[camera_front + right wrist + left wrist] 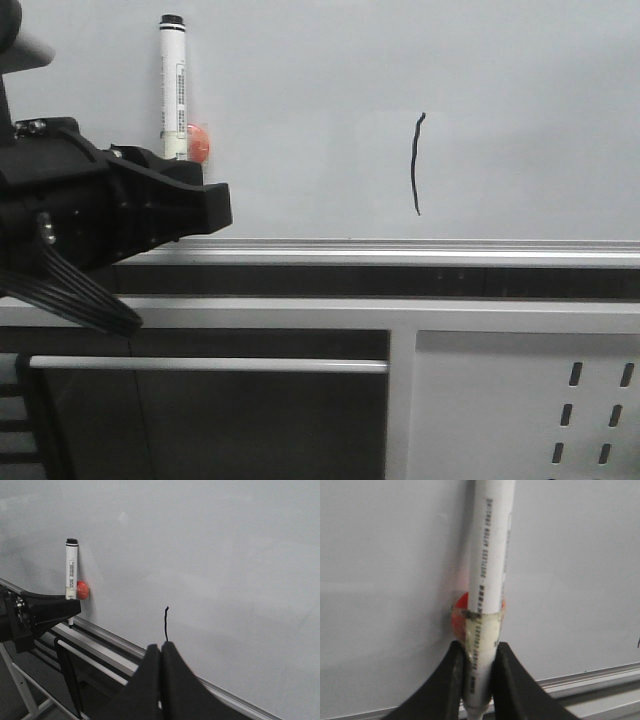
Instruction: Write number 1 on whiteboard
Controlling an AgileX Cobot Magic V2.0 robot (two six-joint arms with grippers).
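Nearest, a grey metal panel [520,400] with slotted holes sits below the bench's front edge; the left gripper [479,677] clamps a white marker pen [174,85] upright near the left end; the right gripper [160,672] has its fingers pressed together, holding nothing; beyond the silver rail [400,252] rises the glossy whiteboard [520,100], bearing the number 1 [417,165] toward its middle.

white marker pen [174,88] upright | orange-red magnet [199,143] beside it | grey slotted panel [560,400] below

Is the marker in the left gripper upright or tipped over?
Upright: the marker stands vertical against the whiteboard, its lower end clamped in the left gripper.
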